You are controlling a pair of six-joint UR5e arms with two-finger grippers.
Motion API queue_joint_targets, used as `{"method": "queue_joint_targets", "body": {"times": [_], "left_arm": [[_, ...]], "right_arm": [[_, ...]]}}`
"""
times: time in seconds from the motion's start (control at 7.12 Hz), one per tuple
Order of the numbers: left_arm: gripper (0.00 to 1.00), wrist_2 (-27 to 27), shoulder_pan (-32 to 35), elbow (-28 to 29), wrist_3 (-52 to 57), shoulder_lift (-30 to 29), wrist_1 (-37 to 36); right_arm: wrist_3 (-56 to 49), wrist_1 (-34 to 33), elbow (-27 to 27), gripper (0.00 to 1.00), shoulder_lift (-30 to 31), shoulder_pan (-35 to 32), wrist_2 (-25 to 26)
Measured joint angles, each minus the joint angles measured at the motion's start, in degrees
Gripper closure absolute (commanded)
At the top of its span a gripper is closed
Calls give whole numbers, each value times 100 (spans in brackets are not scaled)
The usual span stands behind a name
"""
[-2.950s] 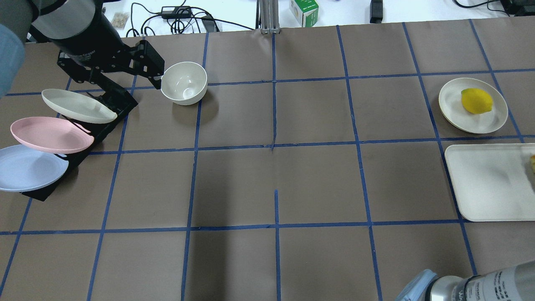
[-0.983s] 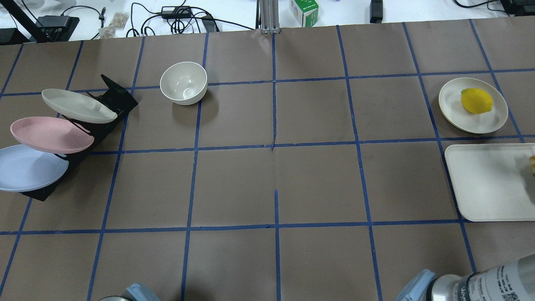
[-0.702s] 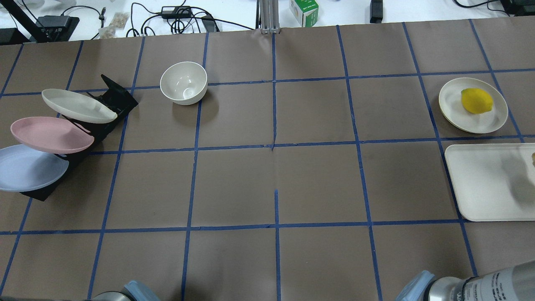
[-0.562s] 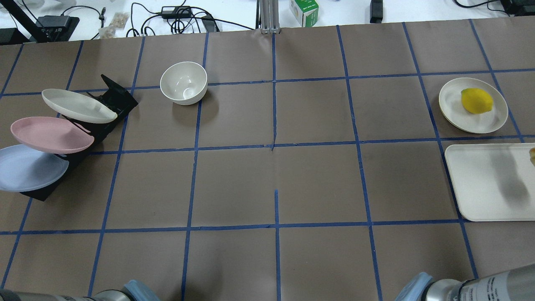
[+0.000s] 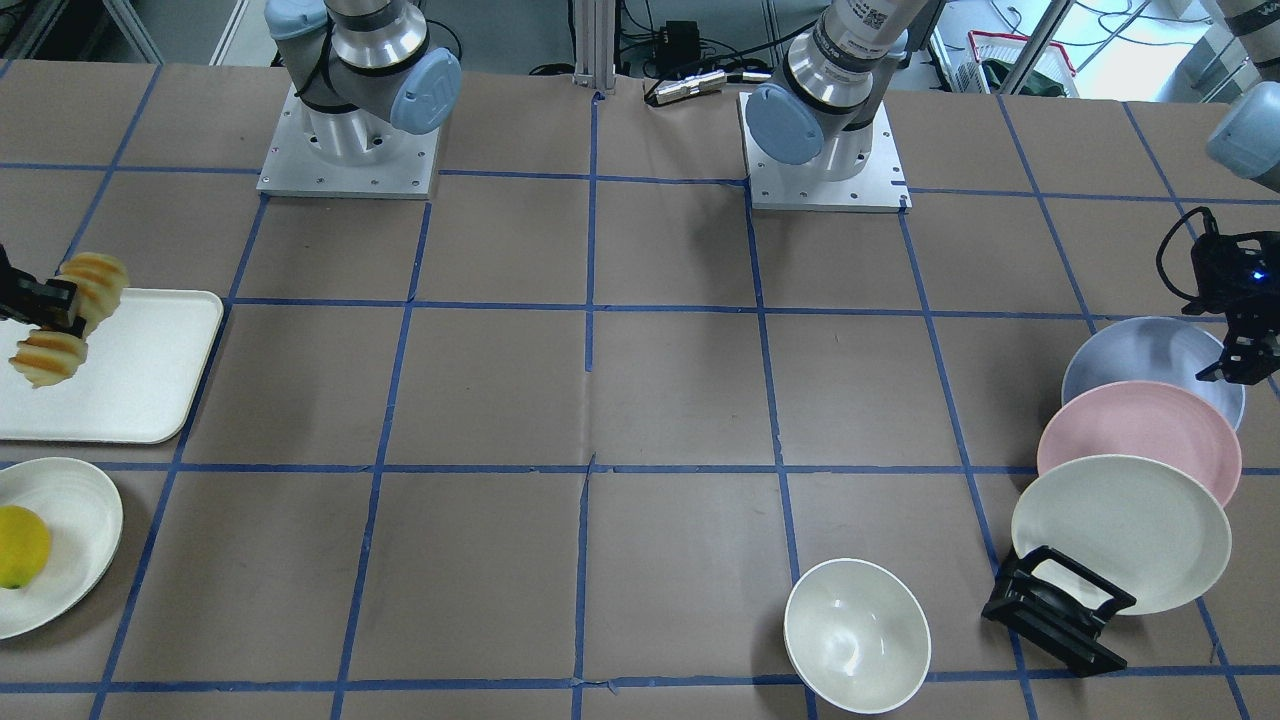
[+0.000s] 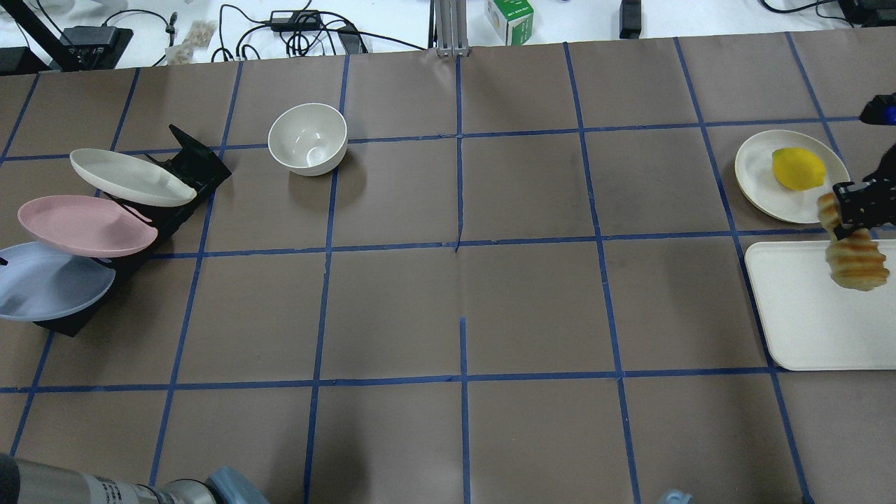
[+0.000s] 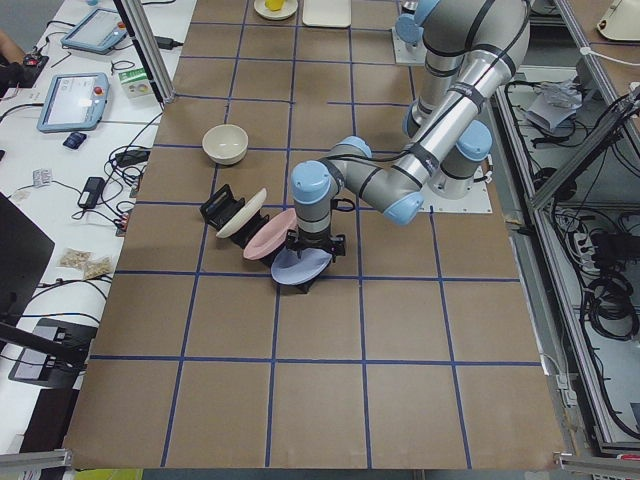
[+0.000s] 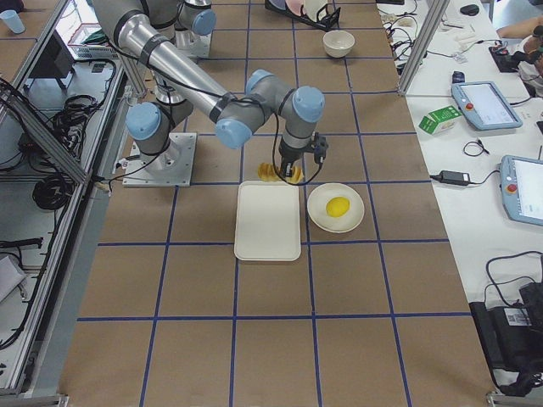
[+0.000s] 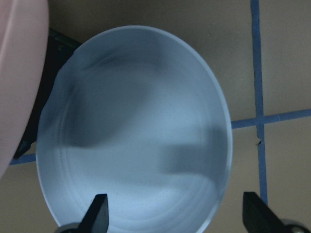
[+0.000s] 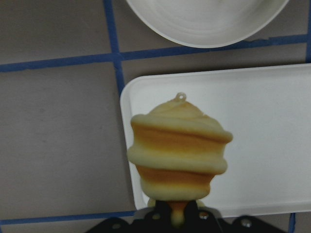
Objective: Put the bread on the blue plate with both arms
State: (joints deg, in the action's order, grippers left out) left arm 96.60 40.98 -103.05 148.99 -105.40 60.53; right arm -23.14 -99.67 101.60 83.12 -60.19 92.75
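Observation:
My right gripper (image 6: 857, 206) is shut on the bread (image 6: 850, 255), a pale-yellow loaf with orange-brown ridges, and holds it by its middle above the far edge of the white tray (image 6: 805, 315). The bread also shows in the front view (image 5: 60, 320) and hangs end-down in the right wrist view (image 10: 177, 160). The blue plate (image 6: 49, 280) leans in the nearest slot of a black rack (image 6: 192, 164). My left gripper (image 5: 1238, 345) hovers over the blue plate (image 5: 1140, 355), open and empty. In the left wrist view its fingertips (image 9: 97, 216) stand wide apart at the plate's (image 9: 136, 136) near rim.
A pink plate (image 6: 84, 225) and a cream plate (image 6: 129, 178) lean in the same rack behind the blue one. A white bowl (image 6: 308, 138) stands beyond the rack. A yellow lemon (image 6: 798, 169) lies on a small cream plate (image 6: 756, 175) next to the tray.
My right gripper has lifted the bread and carried it in from the view's right edge over the tray. My left arm left the bowl area and went out of the overhead view, by the blue plate.

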Motion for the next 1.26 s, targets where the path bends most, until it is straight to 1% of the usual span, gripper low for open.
{"method": "queue_joint_targets", "body": {"times": [0.14,0.28,0.42,0.56,0.7,0.84,1.26], "left_arm": [[27,28,-1,-12,65,-27,-36],[55,38,-2,-20,96,-37,-48],[87,38,-2,-29,109,-38,-55],[100,36,-2,-34,133,-34,-57],[100,37,-2,-40,165,-23,-68],[100,49,-2,-42,182,-12,-83],[100,132,-2,-27,242,72,-92]], "right_arm": [[649,277,-154,100,79,-462,-90],[1203,446,-270,100,141,-911,-185],[1677,514,-327,100,200,-1330,-336],[2130,536,-349,100,242,-1714,-477],[2483,544,-356,100,261,-2028,-532],[2665,550,-344,100,264,-2207,-529],[2767,553,-268,100,269,-2331,-587]]}}
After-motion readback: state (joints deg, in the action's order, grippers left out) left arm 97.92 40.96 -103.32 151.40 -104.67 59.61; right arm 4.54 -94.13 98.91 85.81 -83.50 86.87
